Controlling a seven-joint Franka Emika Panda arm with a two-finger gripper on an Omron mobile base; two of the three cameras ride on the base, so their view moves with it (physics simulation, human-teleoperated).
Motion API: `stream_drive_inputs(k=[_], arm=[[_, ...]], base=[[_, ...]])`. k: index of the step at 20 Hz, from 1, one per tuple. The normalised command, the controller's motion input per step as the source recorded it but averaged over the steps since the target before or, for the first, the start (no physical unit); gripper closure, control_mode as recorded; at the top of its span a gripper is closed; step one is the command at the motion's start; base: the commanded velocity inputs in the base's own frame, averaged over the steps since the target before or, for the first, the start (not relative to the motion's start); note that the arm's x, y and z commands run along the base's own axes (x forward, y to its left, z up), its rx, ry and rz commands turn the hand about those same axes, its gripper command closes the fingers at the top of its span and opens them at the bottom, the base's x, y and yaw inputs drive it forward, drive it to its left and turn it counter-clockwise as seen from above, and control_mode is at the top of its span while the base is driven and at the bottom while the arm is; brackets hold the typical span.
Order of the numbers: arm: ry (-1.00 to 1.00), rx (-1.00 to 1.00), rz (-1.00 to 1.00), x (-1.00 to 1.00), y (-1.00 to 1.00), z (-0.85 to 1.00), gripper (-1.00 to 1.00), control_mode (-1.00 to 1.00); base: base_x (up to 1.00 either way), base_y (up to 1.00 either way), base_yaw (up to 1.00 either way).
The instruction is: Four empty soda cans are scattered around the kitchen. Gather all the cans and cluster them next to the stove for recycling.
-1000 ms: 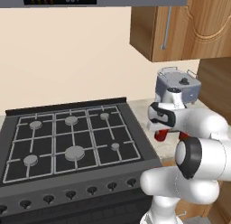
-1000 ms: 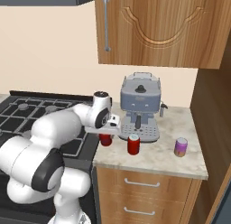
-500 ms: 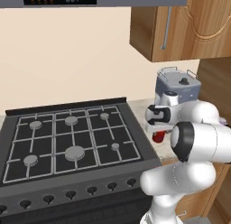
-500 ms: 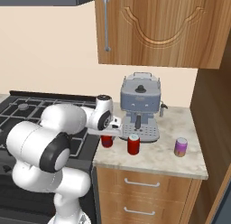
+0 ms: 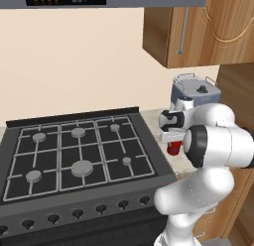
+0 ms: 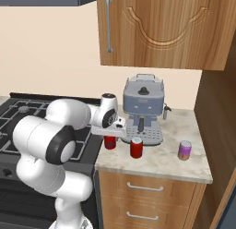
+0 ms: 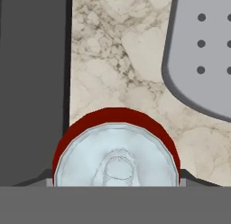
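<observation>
Over the last second I've swung the elbow in over the stove (image 5: 74, 151) while the gripper (image 6: 109, 133) stayed atop the red soda can (image 6: 109, 141) at the counter's stove-side edge, at six o'clock in hand view, apparently placed; jaw state unclear.

The marbled worktop (image 6: 156, 163) carried a grey-blue espresso machine (image 6: 143, 108) toward its back edge. One red can (image 6: 109, 141) stood at the left edge beside the stove (image 5: 79, 151), another red can (image 6: 136, 147) before the machine, and a purple can (image 6: 185, 150) toward the right edge.
</observation>
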Motion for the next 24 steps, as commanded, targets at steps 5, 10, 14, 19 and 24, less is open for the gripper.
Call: stream_drive_inputs(k=[5,10,14,19,24], arm=[[0.01,0.0,0.0,0.0,0.0,-0.1,-1.0,-1.0],[0.0,0.0,0.0,0.0,0.0,0.0,-1.0,-1.0],[0.0,0.0,0.0,0.0,0.0,0.0,-1.0,-1.0],[0.0,0.0,0.0,0.0,0.0,0.05,-1.0,-1.0],[-0.17,0.0,0.01,-0.16,-0.1,0.27,-1.0,-1.0]], base=[[0.0,0.0,0.0],[0.0,0.0,0.0],[0.0,0.0,0.0],[0.0,0.0,0.0],[0.0,0.0,0.0]])
